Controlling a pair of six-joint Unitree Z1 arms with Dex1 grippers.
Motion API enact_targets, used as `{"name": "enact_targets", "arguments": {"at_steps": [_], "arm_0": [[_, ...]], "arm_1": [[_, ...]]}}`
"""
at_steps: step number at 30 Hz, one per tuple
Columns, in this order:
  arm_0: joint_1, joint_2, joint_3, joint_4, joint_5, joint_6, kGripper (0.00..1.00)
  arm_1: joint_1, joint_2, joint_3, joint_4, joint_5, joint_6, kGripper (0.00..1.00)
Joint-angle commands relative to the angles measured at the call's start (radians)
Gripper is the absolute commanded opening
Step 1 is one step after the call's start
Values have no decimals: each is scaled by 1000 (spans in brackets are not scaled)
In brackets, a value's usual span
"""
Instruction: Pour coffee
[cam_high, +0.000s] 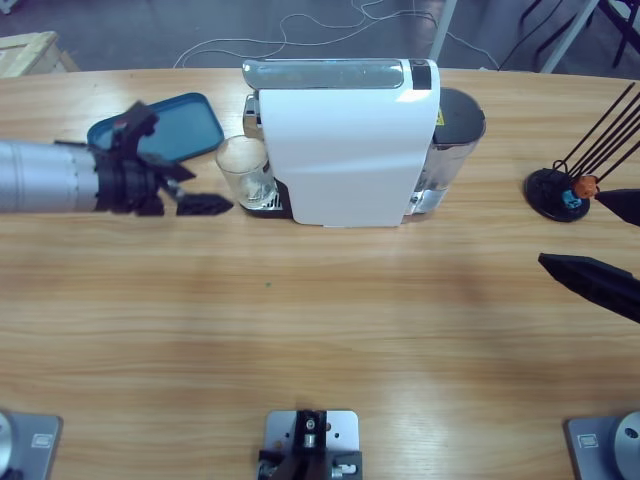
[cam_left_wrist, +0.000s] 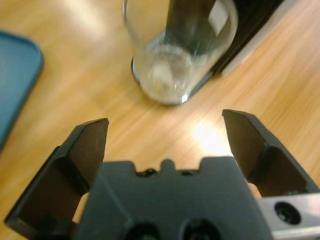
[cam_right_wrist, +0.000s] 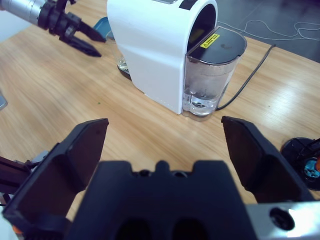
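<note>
A white, rounded-top coffee machine (cam_high: 350, 150) with a silver upper band is sitting toward the far side of the long wooden tabletop (cam_high: 300, 320). A clear, empty drinking glass (cam_high: 244, 172) is standing upright on the machine's drip tray, right against the white front face under the spout end. At the machine's opposite end, a transparent water tank with a dark lid (cam_right_wrist: 212, 70) is standing attached to it, and a dark cable (cam_right_wrist: 250, 75) is trailing away from it across the wood.

The left end effector (cam_high: 205, 206) is reaching in from the side edge on its silver-grey arm and hovering just beside the glass, not touching it. In the left wrist view its two black jaws are standing wide apart with nothing between them, and the glass is sitting straight ahead of the gap. A teal rounded-corner plastic tray (cam_high: 170, 125) is lying flat behind that arm, near the machine's glass end.

The right end effector (cam_high: 590, 280) is hanging at the opposite edge, well apart from the machine, its jaws likewise spread and holding nothing. Near it, a round black base holding thin dark rods (cam_high: 557, 192) is standing on the wood.
</note>
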Motion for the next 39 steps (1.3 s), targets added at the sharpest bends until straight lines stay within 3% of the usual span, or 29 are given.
{"name": "enact_targets", "arguments": {"at_steps": [1,13,23,28,32,37,38,39], "arm_0": [[19,44,27,16,109,-10,982],[39,143,-117,22,126,-42,982],[38,144,-116,31,121,-42,982],[38,-38,-110,203,200,-44,982],[8,-307,-110,342,198,-42,982],[-69,-544,-151,527,184,-41,978],[-83,-564,-145,563,186,-40,978],[-90,-581,-136,595,191,-38,982]], "arm_1": [[7,-12,42,0,-10,4,1000],[7,-24,46,0,-11,2,996],[7,-16,46,-2,-14,2,996],[7,8,-6,63,-5,0,1000],[-18,79,-107,151,8,12,1000],[-234,191,-289,329,172,4,1000],[-280,221,-330,368,207,4,946],[-319,259,-376,407,242,-1,717]]}}
